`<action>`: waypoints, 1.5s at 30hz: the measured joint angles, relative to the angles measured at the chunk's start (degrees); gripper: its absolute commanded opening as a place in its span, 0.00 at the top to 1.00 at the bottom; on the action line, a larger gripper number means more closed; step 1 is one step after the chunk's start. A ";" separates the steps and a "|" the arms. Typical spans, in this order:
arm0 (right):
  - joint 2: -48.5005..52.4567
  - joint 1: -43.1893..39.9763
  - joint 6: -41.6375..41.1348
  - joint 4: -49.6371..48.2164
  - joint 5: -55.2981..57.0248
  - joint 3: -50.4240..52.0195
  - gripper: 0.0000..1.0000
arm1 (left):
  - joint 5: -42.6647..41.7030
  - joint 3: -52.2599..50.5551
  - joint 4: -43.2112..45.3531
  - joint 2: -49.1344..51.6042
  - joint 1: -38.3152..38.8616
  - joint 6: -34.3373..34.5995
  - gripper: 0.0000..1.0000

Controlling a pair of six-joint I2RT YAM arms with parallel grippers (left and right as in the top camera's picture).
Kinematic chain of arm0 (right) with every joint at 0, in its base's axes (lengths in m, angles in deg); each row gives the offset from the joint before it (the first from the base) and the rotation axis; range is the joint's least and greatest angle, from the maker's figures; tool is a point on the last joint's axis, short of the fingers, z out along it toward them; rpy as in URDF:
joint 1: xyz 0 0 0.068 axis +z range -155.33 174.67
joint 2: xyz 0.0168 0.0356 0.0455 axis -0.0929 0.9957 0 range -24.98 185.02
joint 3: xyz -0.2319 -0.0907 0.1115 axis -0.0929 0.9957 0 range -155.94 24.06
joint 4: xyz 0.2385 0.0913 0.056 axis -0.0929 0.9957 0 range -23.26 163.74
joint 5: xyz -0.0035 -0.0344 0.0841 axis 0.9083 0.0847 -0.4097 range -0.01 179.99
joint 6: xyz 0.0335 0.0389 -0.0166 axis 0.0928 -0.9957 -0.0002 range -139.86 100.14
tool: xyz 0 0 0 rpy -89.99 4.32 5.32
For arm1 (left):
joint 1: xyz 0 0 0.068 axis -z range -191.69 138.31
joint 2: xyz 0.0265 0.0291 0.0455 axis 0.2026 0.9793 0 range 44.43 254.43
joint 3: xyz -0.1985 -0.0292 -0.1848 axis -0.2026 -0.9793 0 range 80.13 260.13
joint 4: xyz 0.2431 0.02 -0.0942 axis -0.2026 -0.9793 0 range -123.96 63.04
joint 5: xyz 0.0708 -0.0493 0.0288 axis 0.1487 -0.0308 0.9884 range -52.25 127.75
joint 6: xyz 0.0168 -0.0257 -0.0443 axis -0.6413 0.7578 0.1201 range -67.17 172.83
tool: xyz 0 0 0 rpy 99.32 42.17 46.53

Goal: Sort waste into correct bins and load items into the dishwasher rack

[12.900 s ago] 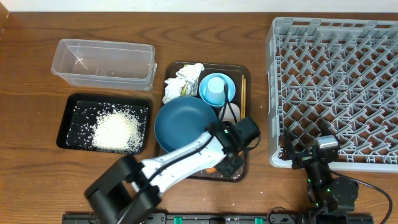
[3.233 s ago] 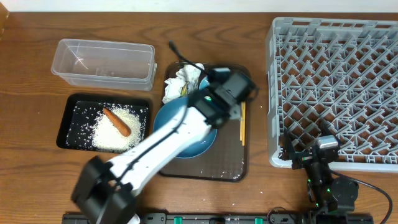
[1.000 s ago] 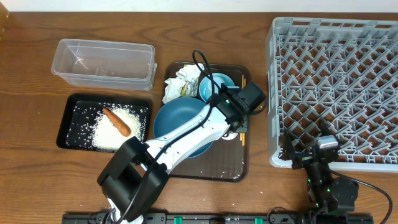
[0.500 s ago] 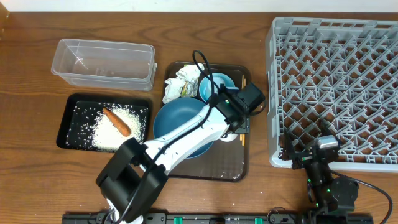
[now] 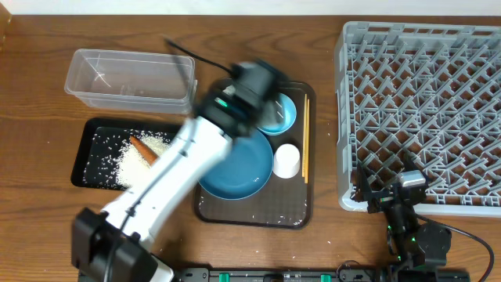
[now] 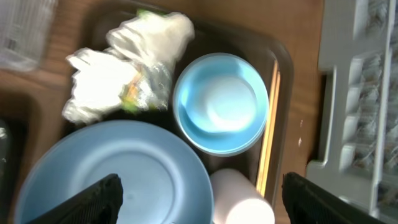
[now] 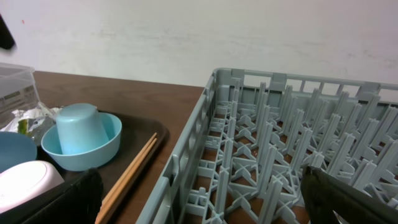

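Note:
My left gripper (image 6: pixel 202 202) is open and empty, blurred in the overhead view (image 5: pixel 252 80), above the dark-brown serving tray (image 5: pixel 250 218). Below it lie crumpled wrappers (image 6: pixel 121 84), the small pale-blue bowl (image 6: pixel 186 121) with an upturned blue cup inside, the large dark-blue bowl (image 5: pixel 235 166), the whitish cup (image 5: pixel 286 160) and the chopsticks (image 5: pixel 305 137). The black tray (image 5: pixel 86 141) holds rice (image 5: pixel 129 164) and the carrot (image 5: pixel 142 147). The clear tub (image 5: pixel 129 78) is empty. My right gripper (image 7: pixel 199 202) is open by the grey rack (image 5: pixel 423 110).
The rack's near-left corner wall (image 7: pixel 186 155) stands right beside the right gripper. The serving tray's right rim (image 7: pixel 155 134) lies close to the rack. Scattered rice grains lie on the serving tray's front part (image 5: pixel 270 207).
My left arm has swung up and to the left, away from the whitish cup, which now shows uncovered on the serving tray. The right arm has not moved.

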 measured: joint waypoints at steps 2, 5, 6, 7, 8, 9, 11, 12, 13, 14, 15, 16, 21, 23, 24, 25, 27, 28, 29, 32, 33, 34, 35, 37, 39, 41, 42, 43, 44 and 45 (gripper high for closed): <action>0.00 0.00 0.02 0.00 0.00 0.00 0.01 | -4.55 3.93 -4.15 0.94 -5.31 -2.21 0.17; 0.00 0.00 0.00 0.00 0.00 0.00 0.01 | -8.83 10.99 -10.27 3.69 -10.60 -5.68 0.17; 0.00 0.00 0.00 0.00 0.00 0.00 0.01 | -9.64 12.98 -11.17 4.70 -11.63 -6.71 0.17; 0.00 0.00 0.02 -0.02 0.00 0.00 0.01 | -9.92 14.43 -11.45 5.68 -12.28 -7.63 0.16; 0.00 0.00 0.00 0.00 0.00 0.00 0.01 | -10.01 15.32 -11.28 6.54 -12.59 -8.22 0.16; 0.00 0.00 0.02 0.00 0.00 0.00 0.01 | -9.84 15.76 -10.78 7.54 -12.63 -8.83 0.16; 0.00 0.00 0.02 0.00 0.00 0.00 0.01 | -9.53 15.89 -9.94 9.40 -12.46 -9.40 0.16; 0.00 0.00 0.02 0.00 0.00 0.00 0.01 | -9.22 15.89 -9.38 10.64 -12.31 -9.40 0.15; 0.00 0.00 0.00 0.00 0.00 0.00 0.01 | -9.03 15.89 -8.81 11.76 -12.17 -9.38 0.15; 0.00 0.00 0.00 0.00 0.00 0.00 0.01 | -8.85 15.89 -8.17 13.27 -12.07 -9.33 0.16; 0.00 0.00 0.02 0.00 0.00 0.00 0.01 | -8.68 15.89 -7.43 14.73 -11.98 -9.27 0.15; 0.00 0.00 0.00 0.00 0.00 0.00 0.01 | -8.37 15.89 -6.80 16.15 -11.93 -9.25 0.15; 0.00 0.00 0.00 0.00 0.00 0.00 0.01 | -5.11 15.89 -5.86 22.47 -11.91 -9.22 0.15; 0.00 0.00 0.02 0.00 0.00 0.00 0.01 | -4.09 15.89 -5.81 24.33 -11.91 -9.22 0.15; 0.00 0.00 0.02 0.00 0.00 0.00 0.01 | -3.61 15.87 -5.77 25.05 -11.91 -9.22 0.16; 0.00 0.00 0.00 0.00 0.00 0.00 0.01 | -3.26 15.87 -5.64 25.64 -11.91 -9.22 0.16; 0.00 0.00 0.00 0.00 0.00 0.00 0.01 | -2.86 15.87 -4.92 26.43 -11.91 -9.22 0.16; 0.00 0.00 0.00 0.00 0.00 0.00 0.01 | -2.78 15.87 -4.55 26.69 -11.91 -9.22 0.16; 0.00 0.00 0.02 0.00 0.00 0.00 0.01 | -2.64 15.87 -4.37 26.91 -11.91 -9.22 0.16; 0.00 0.00 0.00 0.00 0.00 0.00 0.01 | -2.19 15.87 -4.39 27.50 -11.80 -9.22 0.16; 0.00 0.00 0.02 0.00 0.00 0.00 0.01 | -2.12 15.87 -4.42 27.74 -11.74 -9.22 0.16; 0.00 0.00 0.00 0.00 0.00 0.00 0.01 | -1.99 15.87 -4.44 28.09 -11.61 -9.22 0.16; 0.00 0.00 0.00 0.00 0.00 0.00 0.01 | -1.99 15.87 -4.44 28.41 -11.50 -9.22 0.16; 0.00 0.00 0.00 0.00 0.00 0.00 0.01 | -1.90 15.87 -4.35 29.27 -11.08 -9.22 0.16; 0.00 0.00 0.00 -0.02 0.00 0.00 0.01 | -1.53 15.87 -4.26 30.38 -10.56 -9.22 0.16; 0.00 0.00 0.00 0.00 0.00 0.00 0.01 | -0.50 15.87 -3.80 31.50 -10.05 -9.22 0.17; 0.00 0.00 0.00 0.00 0.00 0.00 0.01 | 0.13 15.85 -3.37 32.02 -9.77 -9.22 0.16; 0.00 0.00 0.00 0.00 0.00 0.00 0.01 | 0.76 15.85 -3.06 32.48 -9.57 -9.18 0.16; 0.00 0.00 0.00 0.00 0.00 0.00 0.01 | 1.25 15.85 -2.82 32.72 -9.46 -9.20 0.16; 0.00 0.00 0.02 0.00 0.00 0.00 0.01 | 1.68 15.82 -2.56 32.94 -9.44 -9.20 0.17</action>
